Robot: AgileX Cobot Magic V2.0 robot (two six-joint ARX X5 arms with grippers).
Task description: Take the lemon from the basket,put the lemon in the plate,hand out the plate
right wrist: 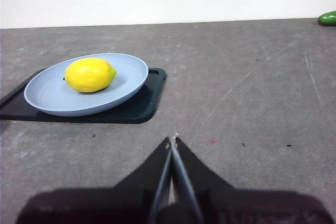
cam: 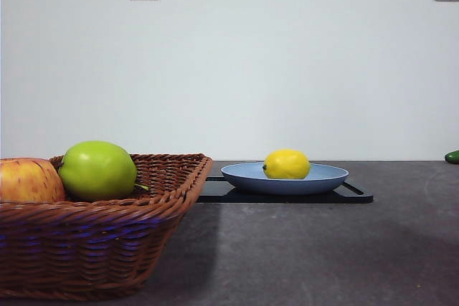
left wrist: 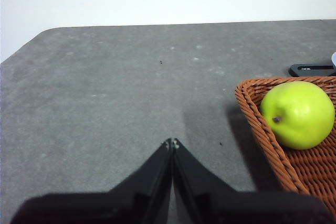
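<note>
The yellow lemon (cam: 287,164) lies in the light blue plate (cam: 330,175), which rests on a flat black tray (cam: 355,195). The right wrist view shows the lemon (right wrist: 90,74) in the plate (right wrist: 131,77) too. The brown wicker basket (cam: 107,241) stands at the near left. My right gripper (right wrist: 172,140) is shut and empty, apart from the plate, over bare table. My left gripper (left wrist: 171,142) is shut and empty, beside the basket (left wrist: 257,124) and not touching it. Neither arm shows in the front view.
A green apple (cam: 97,170) and a red-yellow apple (cam: 27,180) lie in the basket. The green apple also shows in the left wrist view (left wrist: 298,114). A small green object (cam: 452,156) lies at the far right edge of the grey table (cam: 301,256).
</note>
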